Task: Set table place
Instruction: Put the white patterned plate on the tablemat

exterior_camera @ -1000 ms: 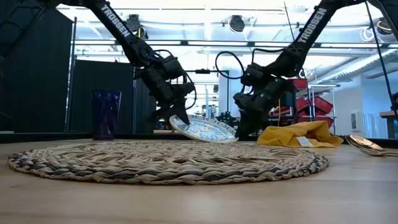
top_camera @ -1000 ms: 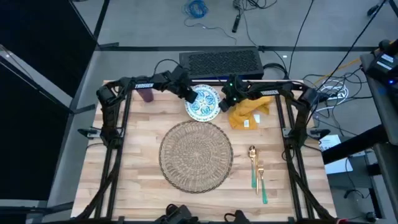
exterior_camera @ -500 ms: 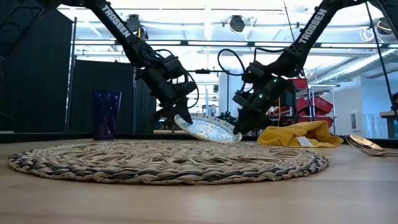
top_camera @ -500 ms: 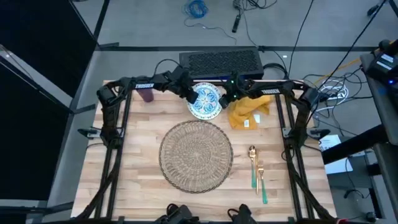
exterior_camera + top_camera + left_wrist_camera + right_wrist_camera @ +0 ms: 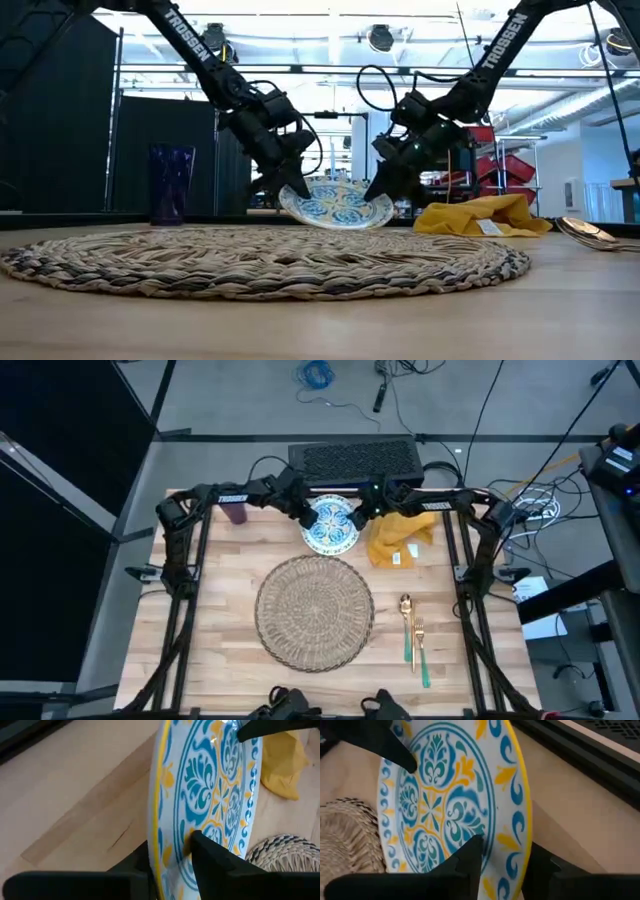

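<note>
- A purple cup (image 5: 234, 512) stands at the far left corner of the wooden surface (image 5: 220, 590), partly under the left arm
- The left gripper (image 5: 304, 513) has its jaws closed on the left rim of the teal-patterned plate (image 5: 331, 524), one finger (image 5: 212, 855) pressed on the painted face
- The plate is held tilted above the surface, beyond the far edge of the round woven mat (image 5: 314, 609), which lies flat at the centre
- The right gripper (image 5: 360, 517) has its jaws clamped on the plate's right rim, opposite the left one
- A mustard-yellow napkin (image 5: 398, 537) lies crumpled just right of the plate
- A gold spoon (image 5: 406, 622) and fork (image 5: 421, 650) with teal handles lie side by side to the right of the mat
</note>
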Robot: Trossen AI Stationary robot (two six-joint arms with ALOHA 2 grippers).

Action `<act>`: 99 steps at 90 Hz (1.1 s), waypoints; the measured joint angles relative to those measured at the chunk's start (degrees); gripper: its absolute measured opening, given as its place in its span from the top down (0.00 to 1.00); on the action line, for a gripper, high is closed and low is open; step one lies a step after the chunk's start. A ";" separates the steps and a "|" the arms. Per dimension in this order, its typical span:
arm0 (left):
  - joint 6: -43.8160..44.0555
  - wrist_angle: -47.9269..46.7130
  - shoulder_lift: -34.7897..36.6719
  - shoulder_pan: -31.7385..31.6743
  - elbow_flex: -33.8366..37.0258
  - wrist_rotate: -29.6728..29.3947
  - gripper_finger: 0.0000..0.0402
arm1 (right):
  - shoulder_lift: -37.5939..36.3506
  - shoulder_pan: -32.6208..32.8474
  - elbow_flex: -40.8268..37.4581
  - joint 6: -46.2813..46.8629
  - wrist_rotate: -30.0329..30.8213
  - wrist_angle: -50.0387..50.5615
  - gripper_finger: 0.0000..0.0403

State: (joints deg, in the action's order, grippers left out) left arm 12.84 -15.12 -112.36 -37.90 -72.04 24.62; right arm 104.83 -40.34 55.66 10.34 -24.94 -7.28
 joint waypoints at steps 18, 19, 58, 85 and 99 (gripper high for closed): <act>1.45 -0.44 0.06 -0.25 0.05 1.62 0.81 | -0.04 -0.07 0.09 1.60 -3.98 -0.66 0.92; 1.55 -0.53 0.05 -0.29 0.04 1.90 0.81 | -0.05 -0.07 0.09 1.82 -4.07 -0.69 0.92; 1.77 -6.66 2.94 -0.41 -4.80 4.69 0.81 | -9.29 0.25 0.07 2.07 -3.42 4.59 1.00; 3.15 -13.89 7.16 2.36 -7.58 4.96 0.81 | -13.83 3.94 0.07 5.16 -3.78 11.79 1.00; 3.73 -18.74 9.30 5.19 -8.10 4.79 0.81 | -15.36 7.23 0.07 8.08 -4.50 16.06 1.00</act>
State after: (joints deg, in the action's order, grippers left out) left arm 16.57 -33.87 -103.05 -32.71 -80.14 29.41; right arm 89.47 -33.11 55.72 18.43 -29.44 8.78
